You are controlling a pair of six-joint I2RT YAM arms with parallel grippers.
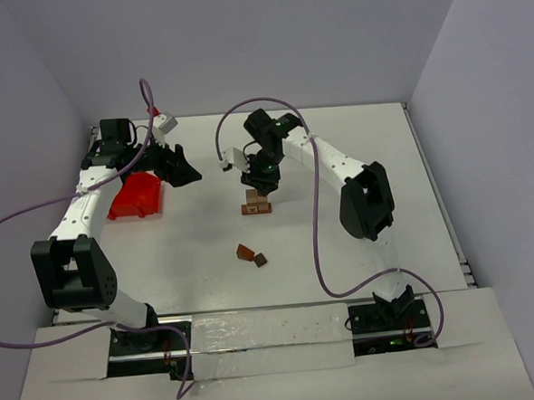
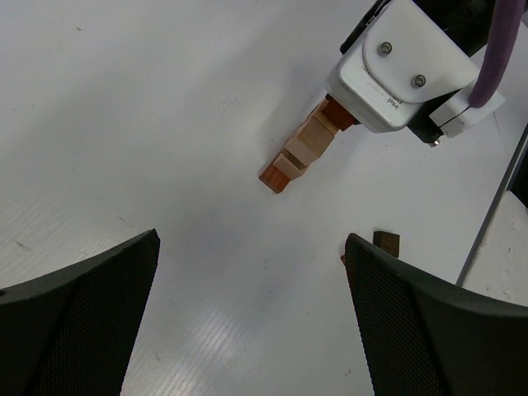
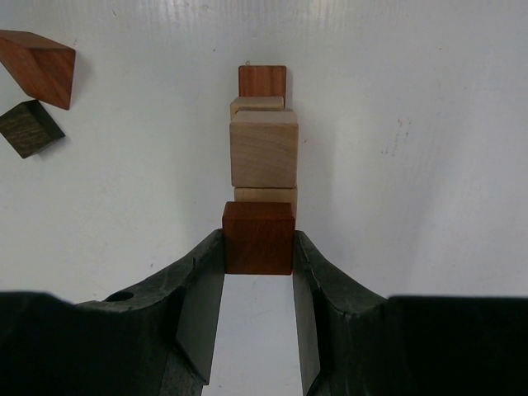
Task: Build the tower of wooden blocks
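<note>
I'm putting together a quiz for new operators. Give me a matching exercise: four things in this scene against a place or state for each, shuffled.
Things:
1. left end effector
2. right end effector
3. red bin
4. two loose blocks

Places or states:
A. shut on a reddish-brown block atop the wood block tower
B. lying apart, on the near side of the tower
C. on the left side, near the left end effector
D. open, holding nothing

Pairs: 1-D, 2-A, 3-C, 4-B

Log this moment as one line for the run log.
right gripper: shut on reddish block at top of tower | left gripper: open, empty, beside red bin | two loose blocks apart from tower
</note>
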